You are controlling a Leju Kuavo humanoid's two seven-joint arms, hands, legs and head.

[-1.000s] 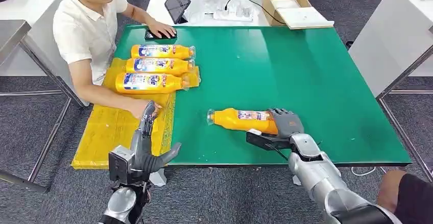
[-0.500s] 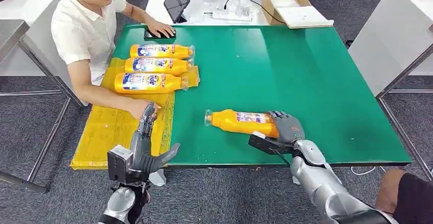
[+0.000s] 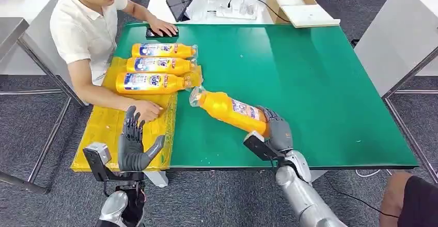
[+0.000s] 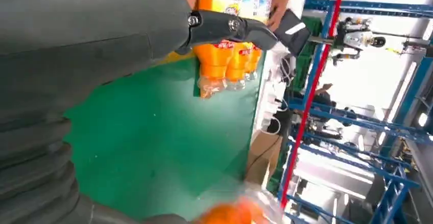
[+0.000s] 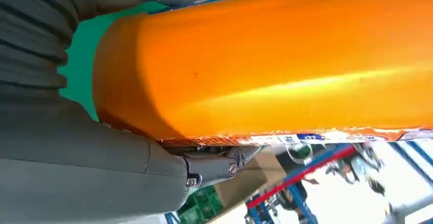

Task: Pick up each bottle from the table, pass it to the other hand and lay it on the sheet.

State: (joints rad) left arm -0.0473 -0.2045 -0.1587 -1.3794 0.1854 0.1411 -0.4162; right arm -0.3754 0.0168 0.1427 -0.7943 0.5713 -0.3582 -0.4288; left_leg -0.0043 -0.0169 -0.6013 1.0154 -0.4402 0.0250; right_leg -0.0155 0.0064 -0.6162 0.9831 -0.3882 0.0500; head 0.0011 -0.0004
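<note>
Progress: three bottles [image 3: 155, 66] laid side by side on the yellow sheet [image 3: 111, 129]; fourth orange bottle [image 3: 230, 110] in hand, handover and laying down judged not yet done.
Right hand [image 3: 276, 130]: wrapped round the base end of the fourth bottle, tilted above the green table [image 3: 320, 82], cap pointing toward the sheet.
Left hand [image 3: 133, 147]: fingers spread, holding nothing, raised near the sheet's front part.
Person's hand [image 3: 147, 110]: resting on the sheet just beside the nearest laid bottle.
Edges: left hand near the table's front edge; bottle cap near the laid bottles' caps.
Open room: bare green table between the two hands; free sheet in front of the laid bottles, partly taken by the person's hand.
</note>
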